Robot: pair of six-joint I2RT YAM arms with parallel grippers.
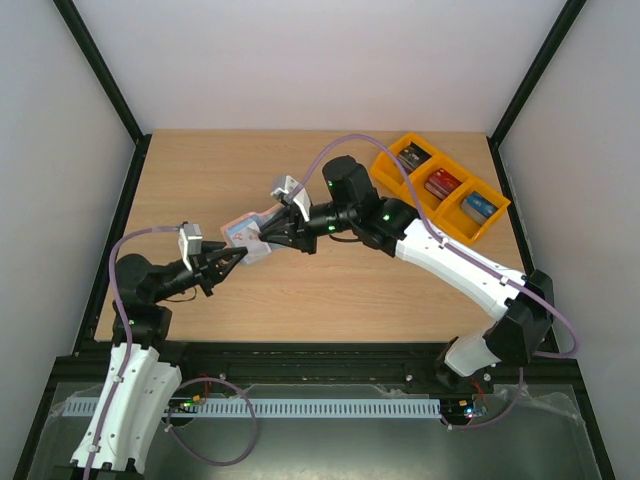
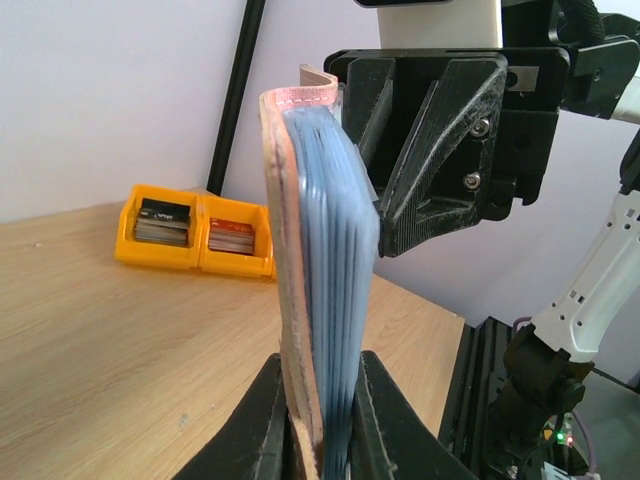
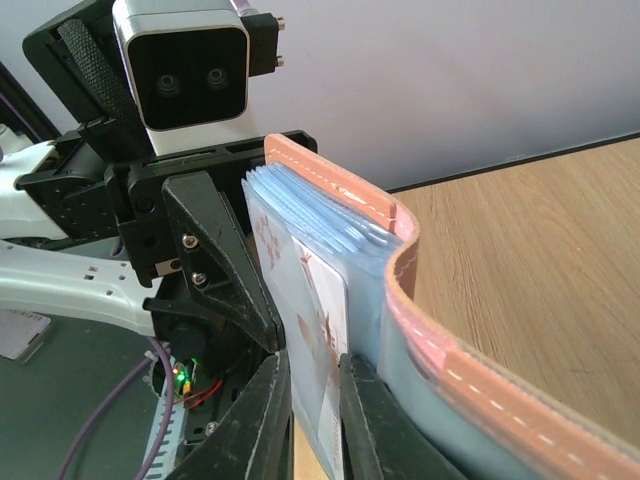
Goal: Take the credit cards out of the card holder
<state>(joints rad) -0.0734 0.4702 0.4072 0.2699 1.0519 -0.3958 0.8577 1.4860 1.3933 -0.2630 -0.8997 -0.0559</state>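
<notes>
Holding the card holder (image 1: 247, 238) aloft above the worktop (image 1: 300, 290) centre-left, the left end effector (image 2: 322, 420) is clamped on its lower edge, while the right end effector (image 3: 312, 400) is part open around a whitish credit card (image 3: 322, 330) in a blue pocket. Extraction has yet to begin; next, closing on the card, then a straight pull along the pocket.

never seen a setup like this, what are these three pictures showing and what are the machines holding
Two white-and-black robot arms sit bolted at the near edge of a wooden table. One picture looks down from above; the other two come from cameras on each arm's wrist. The left pincer is shut on a pinkish-tan folding card holder with light blue pockets, held up off the table. The right pincer is part open around a whitish card with reddish marks sitting in those pockets. At the far right stand orange plastic bins holding small boxes.
</notes>
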